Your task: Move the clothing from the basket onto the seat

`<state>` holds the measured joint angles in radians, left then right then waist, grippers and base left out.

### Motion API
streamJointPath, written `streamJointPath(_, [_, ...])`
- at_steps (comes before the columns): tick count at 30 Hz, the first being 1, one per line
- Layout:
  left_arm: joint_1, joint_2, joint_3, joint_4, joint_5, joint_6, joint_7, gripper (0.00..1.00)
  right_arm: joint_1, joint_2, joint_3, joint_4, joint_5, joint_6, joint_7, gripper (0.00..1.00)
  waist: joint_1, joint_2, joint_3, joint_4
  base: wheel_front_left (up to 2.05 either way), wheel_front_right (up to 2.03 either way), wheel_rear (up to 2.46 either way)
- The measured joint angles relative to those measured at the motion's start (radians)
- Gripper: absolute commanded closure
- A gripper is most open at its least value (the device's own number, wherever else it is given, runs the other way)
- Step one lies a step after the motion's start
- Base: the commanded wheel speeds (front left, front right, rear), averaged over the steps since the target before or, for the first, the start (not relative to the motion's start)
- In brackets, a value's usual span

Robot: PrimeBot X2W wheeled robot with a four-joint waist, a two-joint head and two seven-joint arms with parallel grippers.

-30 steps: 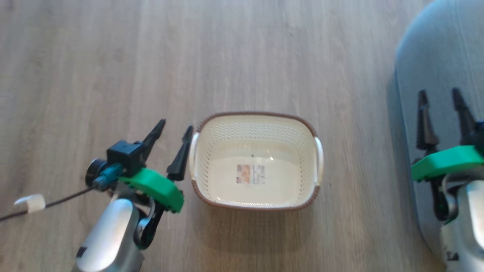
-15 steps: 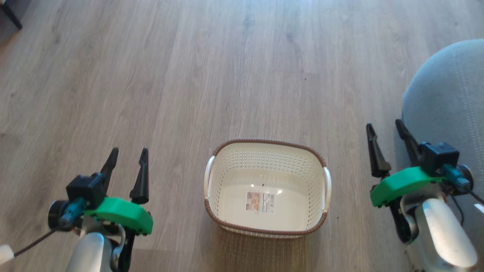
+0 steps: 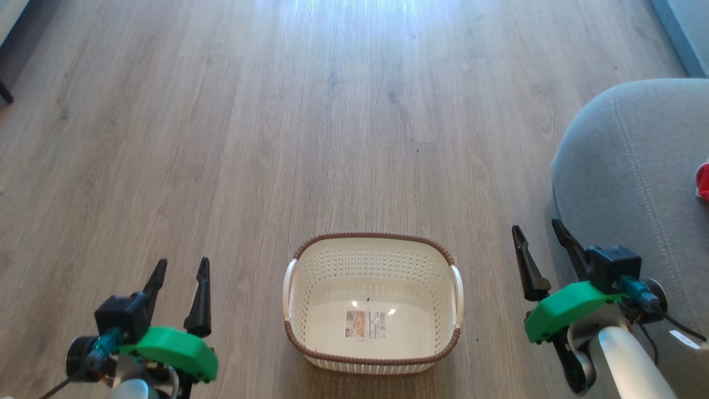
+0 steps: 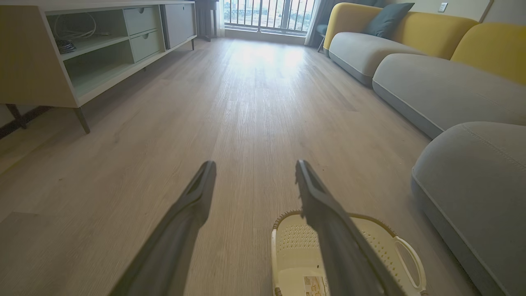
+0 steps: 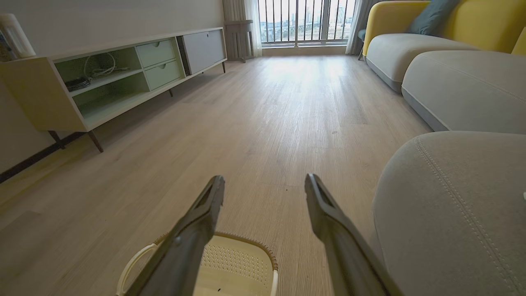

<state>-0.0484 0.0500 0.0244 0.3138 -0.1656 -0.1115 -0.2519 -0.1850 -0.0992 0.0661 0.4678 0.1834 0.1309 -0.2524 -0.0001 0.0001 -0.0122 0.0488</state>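
The cream basket [image 3: 310, 346] stands on the wooden floor low in the head view, with just a label in its base. It also shows at the bottom of the left wrist view [image 4: 380, 242] and the right wrist view [image 5: 246, 263]. The grey seat [image 3: 626, 172] rises at the right, and a scrap of red clothing [image 3: 703, 181] lies on it at the frame edge. My left gripper [image 3: 181, 266] hangs open to the left of the basket. My right gripper [image 3: 536, 230] is open between basket and seat. Both hold nothing.
A low pale cabinet [image 4: 37, 53] on thin legs lines the left wall. Grey sofa cushions with yellow backs [image 4: 411, 65] run along the right side toward a window with railings [image 5: 304, 20]. Wooden floor [image 3: 332, 138] stretches ahead between them.
The head camera has tilted up, so the basket sits lower in the picture. The right arm has moved in closer to the basket, the left one away from its handle.
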Motion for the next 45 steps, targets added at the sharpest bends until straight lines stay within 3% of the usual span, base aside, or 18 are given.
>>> streamJointPath(21, [0.036,-0.002,0.01,0.011,-0.031,-0.01,0.0,0.0,0.037,0.014,0.0,-0.002,0.001,0.0,0.0,0.0,0.0,0.0,-0.005,-0.003,0.0,0.0,0.0])
streamJointPath(22, [0.036,-0.003,0.01,0.02,-0.031,-0.009,0.002,1.0,0.037,0.014,0.001,0.007,0.001,0.0,0.0,1.0,0.0001,0.0,-0.005,-0.003,0.0,0.0,0.0])
streamJointPath(28, [0.086,-0.008,0.009,0.094,-0.049,-0.009,0.016,1.0,0.1,0.015,0.004,0.074,0.017,0.0,0.012,1.0,0.0001,-0.0001,-0.004,-0.004,0.0,0.0,0.0])
streamJointPath(45, [0.085,-0.009,0.01,0.078,-0.241,-0.009,0.059,1.0,0.1,0.022,-0.023,0.039,0.212,0.0,0.06,1.0,0.0001,0.0,-0.002,-0.01,0.0,0.0,0.0])
